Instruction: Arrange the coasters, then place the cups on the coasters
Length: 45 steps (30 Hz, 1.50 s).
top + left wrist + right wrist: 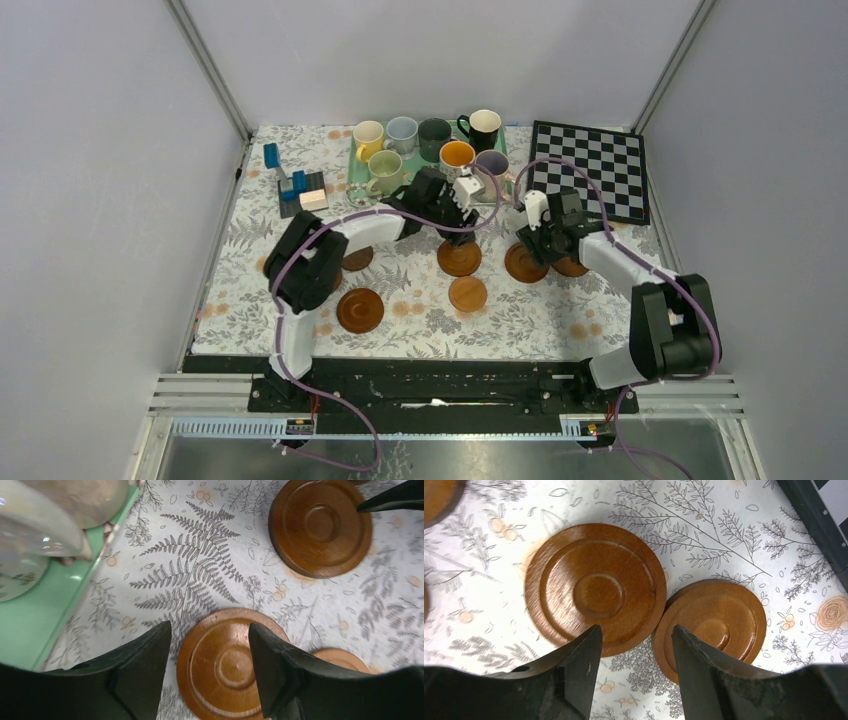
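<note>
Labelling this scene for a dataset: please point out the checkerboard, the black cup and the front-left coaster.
checkerboard (590, 170), top view, middle of the board.
black cup (485, 124), top view, its white inside.
front-left coaster (360, 310), top view, its centre.

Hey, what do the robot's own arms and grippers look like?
The left arm and right arm have white links between bulky black joints, and a looping purple cable runs along each. The left gripper and right gripper each have two tapered matt black fingers.
</note>
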Each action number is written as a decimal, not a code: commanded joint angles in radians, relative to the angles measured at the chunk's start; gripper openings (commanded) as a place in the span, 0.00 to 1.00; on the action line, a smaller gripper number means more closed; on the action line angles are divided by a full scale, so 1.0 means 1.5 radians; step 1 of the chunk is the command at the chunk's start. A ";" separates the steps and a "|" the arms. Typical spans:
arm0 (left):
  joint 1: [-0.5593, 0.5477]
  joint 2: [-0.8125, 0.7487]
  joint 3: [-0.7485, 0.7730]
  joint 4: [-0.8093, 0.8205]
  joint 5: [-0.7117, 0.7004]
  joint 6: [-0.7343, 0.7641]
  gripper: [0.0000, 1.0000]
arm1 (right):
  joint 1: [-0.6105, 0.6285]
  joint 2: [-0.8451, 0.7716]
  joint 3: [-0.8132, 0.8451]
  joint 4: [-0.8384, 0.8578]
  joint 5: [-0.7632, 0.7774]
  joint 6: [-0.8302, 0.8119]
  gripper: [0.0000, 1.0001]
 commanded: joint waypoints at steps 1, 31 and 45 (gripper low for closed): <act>0.020 -0.120 -0.042 0.008 0.072 0.041 0.65 | -0.013 -0.082 -0.029 -0.044 -0.093 -0.073 0.61; 0.051 -0.088 -0.131 -0.114 0.101 0.336 0.60 | 0.004 0.051 -0.033 0.004 -0.076 -0.096 0.51; 0.025 -0.066 -0.107 -0.080 0.085 0.282 0.60 | 0.004 -0.025 -0.042 -0.039 -0.090 -0.109 0.54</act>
